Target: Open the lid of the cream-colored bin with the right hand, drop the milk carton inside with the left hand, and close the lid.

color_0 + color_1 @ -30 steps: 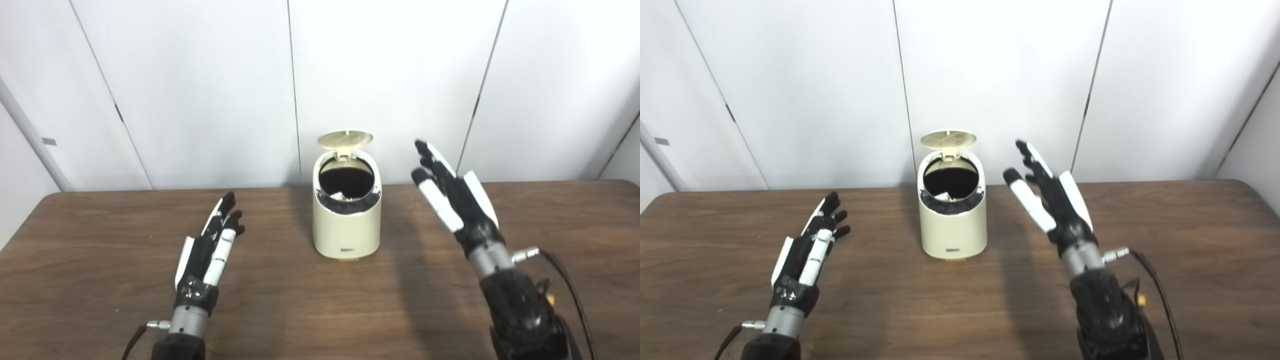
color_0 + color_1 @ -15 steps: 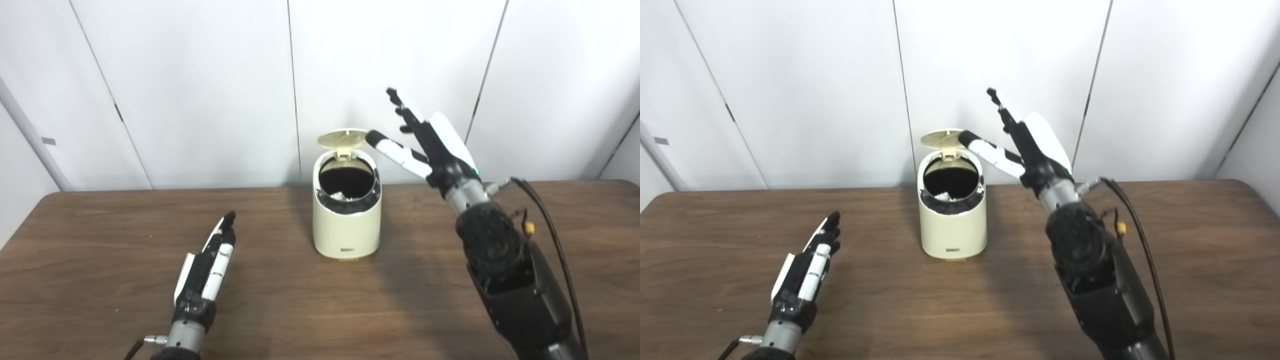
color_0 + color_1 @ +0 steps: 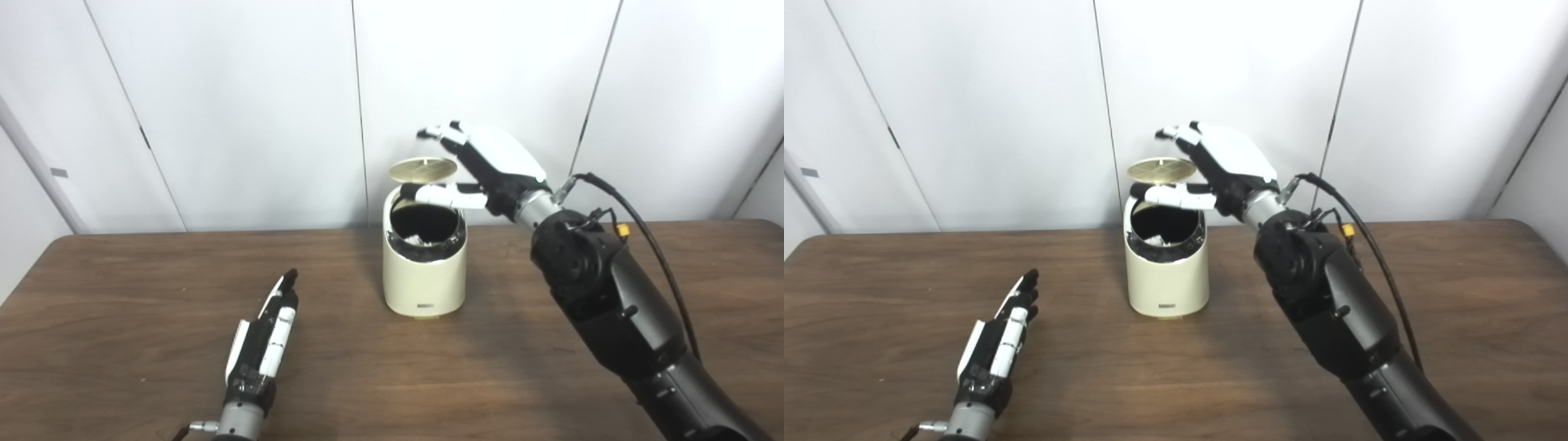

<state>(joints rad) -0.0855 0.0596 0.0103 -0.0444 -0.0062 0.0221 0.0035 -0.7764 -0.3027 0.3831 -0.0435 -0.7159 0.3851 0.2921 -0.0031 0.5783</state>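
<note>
The cream-colored bin (image 3: 424,269) stands at the table's far middle with its round lid (image 3: 424,169) raised above the dark mouth. Something white, perhaps the milk carton (image 3: 417,237), shows low inside the opening. My right hand (image 3: 484,162) hovers over the lid from the right, fingers apart and curved above it, thumb reaching across just over the bin's rim under the lid. It holds nothing. My left hand (image 3: 266,340) lies low over the table at the near left, fingers straight and empty.
The brown wooden table (image 3: 122,294) runs across the whole view, backed by white wall panels (image 3: 245,110). A black cable (image 3: 643,214) trails from my right wrist along the forearm.
My right hand swung up and left from beside the bin to above the lid, turning palm down. The lid has stayed raised. My left hand sank a little.
</note>
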